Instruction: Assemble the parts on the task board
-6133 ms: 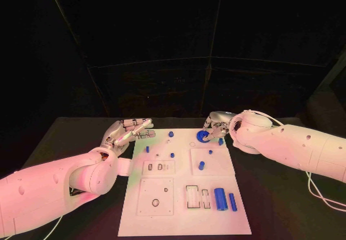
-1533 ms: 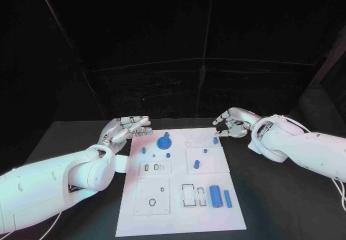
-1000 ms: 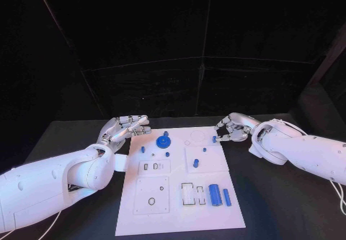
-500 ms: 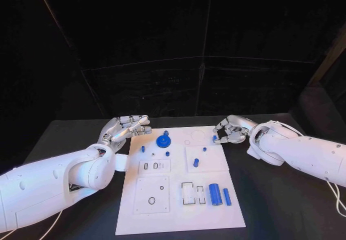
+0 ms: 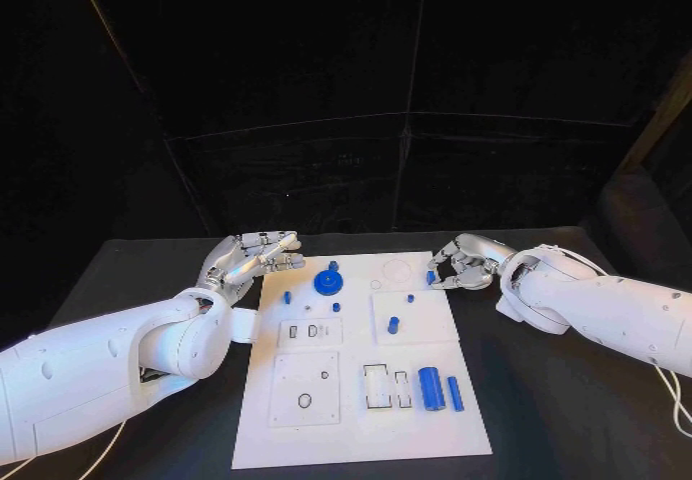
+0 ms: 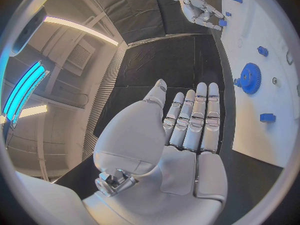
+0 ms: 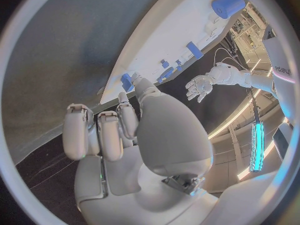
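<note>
A black table (image 5: 577, 400) is shown across the lower half of the head view, with a dark, panelled backdrop (image 5: 404, 120) filling the upper half. The white task board (image 5: 361, 440) is laid lengthwise at the centre of the frame. On it, one blue gear (image 5: 329, 283) is seen in the upper left part of the board, with one small blue peg (image 5: 332, 266) just above it. Two blue cylinders are laid side by side at the lower right of the board, a thick one (image 5: 428, 386) and a thin one (image 5: 454, 393). One short blue pin (image 5: 392, 324) is set at the board's middle, and three smaller blue pieces (image 5: 287, 297) are scattered around the gear and the upper centre. The left hand (image 5: 254, 257) is held at the board's upper left corner, off its edge, with fingers extended side by side and nothing held. The right hand (image 5: 462, 265) is placed at the board's upper right edge with fingers curled; a small blue part (image 5: 430, 277) is seen at its fingertips, and in the right wrist view this part (image 7: 127, 80) appears against the fingertips (image 7: 139, 82), though whether it is pinched cannot be told.
</note>
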Motion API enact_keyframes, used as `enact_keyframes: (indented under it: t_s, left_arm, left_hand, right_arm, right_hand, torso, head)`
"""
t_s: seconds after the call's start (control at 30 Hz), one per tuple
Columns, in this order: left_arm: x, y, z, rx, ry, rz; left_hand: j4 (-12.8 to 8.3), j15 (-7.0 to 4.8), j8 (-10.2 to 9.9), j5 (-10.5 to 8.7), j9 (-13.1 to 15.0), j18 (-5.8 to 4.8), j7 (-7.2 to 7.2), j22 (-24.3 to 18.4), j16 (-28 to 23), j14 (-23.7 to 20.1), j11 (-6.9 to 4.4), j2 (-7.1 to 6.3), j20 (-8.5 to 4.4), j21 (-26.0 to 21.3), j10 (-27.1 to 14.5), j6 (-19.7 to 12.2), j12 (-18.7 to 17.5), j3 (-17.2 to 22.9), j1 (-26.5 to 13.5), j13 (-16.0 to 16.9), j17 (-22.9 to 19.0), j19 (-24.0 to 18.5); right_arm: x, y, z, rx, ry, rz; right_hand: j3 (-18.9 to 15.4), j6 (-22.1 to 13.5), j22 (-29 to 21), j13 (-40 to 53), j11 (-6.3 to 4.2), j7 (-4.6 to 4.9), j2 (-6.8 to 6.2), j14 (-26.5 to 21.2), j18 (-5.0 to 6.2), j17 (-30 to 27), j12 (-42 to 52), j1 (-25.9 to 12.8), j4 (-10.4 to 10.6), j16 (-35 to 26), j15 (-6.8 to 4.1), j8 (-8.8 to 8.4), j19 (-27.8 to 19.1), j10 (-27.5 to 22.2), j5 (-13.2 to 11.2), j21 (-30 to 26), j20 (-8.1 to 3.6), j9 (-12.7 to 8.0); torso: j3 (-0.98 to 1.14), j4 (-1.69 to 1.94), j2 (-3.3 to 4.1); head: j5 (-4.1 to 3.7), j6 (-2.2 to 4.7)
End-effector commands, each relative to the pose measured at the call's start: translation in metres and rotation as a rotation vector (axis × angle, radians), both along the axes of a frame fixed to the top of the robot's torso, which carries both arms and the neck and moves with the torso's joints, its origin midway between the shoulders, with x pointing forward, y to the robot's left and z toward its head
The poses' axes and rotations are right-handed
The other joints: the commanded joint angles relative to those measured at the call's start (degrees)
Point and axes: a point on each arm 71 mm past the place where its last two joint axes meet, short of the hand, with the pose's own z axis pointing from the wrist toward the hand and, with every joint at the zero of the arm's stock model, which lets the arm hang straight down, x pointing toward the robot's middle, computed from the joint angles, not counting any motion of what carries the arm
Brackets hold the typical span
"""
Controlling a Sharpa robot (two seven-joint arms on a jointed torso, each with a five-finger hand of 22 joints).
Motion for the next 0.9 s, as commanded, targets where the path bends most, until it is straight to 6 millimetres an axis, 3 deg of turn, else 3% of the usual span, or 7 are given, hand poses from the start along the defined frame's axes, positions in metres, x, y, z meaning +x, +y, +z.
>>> enact_keyframes:
  t_s: [0.03, 0.1, 0.3, 0.9]
  left_arm:
    - [-0.0001, -0.0014, 0.0017, -0.009, -0.013, -0.012]
    - [0.0000, -0.0013, 0.0016, -0.008, -0.013, -0.012]
    - [0.0001, -0.0014, 0.0015, -0.008, -0.012, -0.012]
    - [0.0002, -0.0011, 0.0014, -0.005, -0.012, -0.007]
  left_hand:
    - [-0.3, -0.13, -0.3, 0.00, 0.0, 0.80, 0.45, -0.1, -0.3, 0.4, 0.05, 0.04, 0.04, -0.3, 0.3, 0.4, -0.1, 0.0, -0.2, 0.0, 0.1, 0.5]
    - [-0.3, -0.13, -0.3, 0.00, 0.0, 0.80, 0.45, -0.1, -0.3, 0.4, 0.05, 0.06, 0.04, -0.4, 0.3, 0.4, -0.1, 0.0, -0.2, 0.0, 0.1, 0.5]
    - [-0.3, -0.13, -0.3, 0.00, 0.0, 0.80, 0.45, -0.1, -0.3, 0.4, 0.05, 0.06, 0.04, -0.4, 0.3, 0.4, -0.1, 0.0, -0.2, 0.0, 0.1, 0.5]
    - [-0.3, -0.13, -0.3, -0.01, 0.0, 0.80, 0.46, -0.1, -0.3, 0.4, 0.05, 0.08, 0.03, -0.4, 0.3, 0.4, -0.1, 0.0, -0.3, 0.0, 0.1, 0.5]
  right_arm:
    - [0.0011, 0.0002, 0.0008, -0.005, -0.007, -0.008]
    - [0.0015, 0.0003, 0.0006, -0.005, -0.007, -0.009]
    - [0.0025, 0.0018, -0.0018, -0.010, 0.006, -0.008]
    - [0.0026, 0.0047, -0.0048, -0.024, 0.022, -0.001]
  right_hand:
    - [0.2, 0.7, 0.1, 0.1, -0.01, 0.04, 1.43, 4.2, -0.82, 6.0, 0.1, 0.2, -0.4, 0.2, -0.06, 0.32, 0.3, 0.2, -1.3, 0.0, -0.27, 0.1]
    - [0.6, 1.2, 0.1, 0.3, -0.03, 0.03, 2.25, 4.2, -0.82, 6.0, 0.3, 0.4, -0.5, 0.2, -0.07, 0.43, 0.3, 0.3, -2.9, 0.0, -0.28, 0.1]
    - [1.4, 2.7, 0.6, 0.6, -0.21, -0.20, 3.53, 4.2, -0.90, 6.1, 0.6, 0.7, -0.7, 0.2, -0.20, 0.88, 0.6, 0.6, -4.2, 0.2, -0.35, 0.1]
    - [1.5, 3.0, 0.8, 0.7, -0.33, -0.32, 3.38, 4.2, -0.94, 6.2, 0.7, 0.9, -1.0, 0.2, -0.29, 0.91, 0.7, 0.7, -4.5, 0.2, -0.42, 0.1]
  torso:
    - [0.00, -0.03, 0.00]
    - [0.01, -0.03, 0.00]
    - [0.02, -0.03, -0.04]
    - [0.05, -0.03, -0.04]
  head:
    - [0.05, -0.39]
    - [0.05, -0.40]
    - [-0.06, -0.37]
    - [0.01, -0.41]
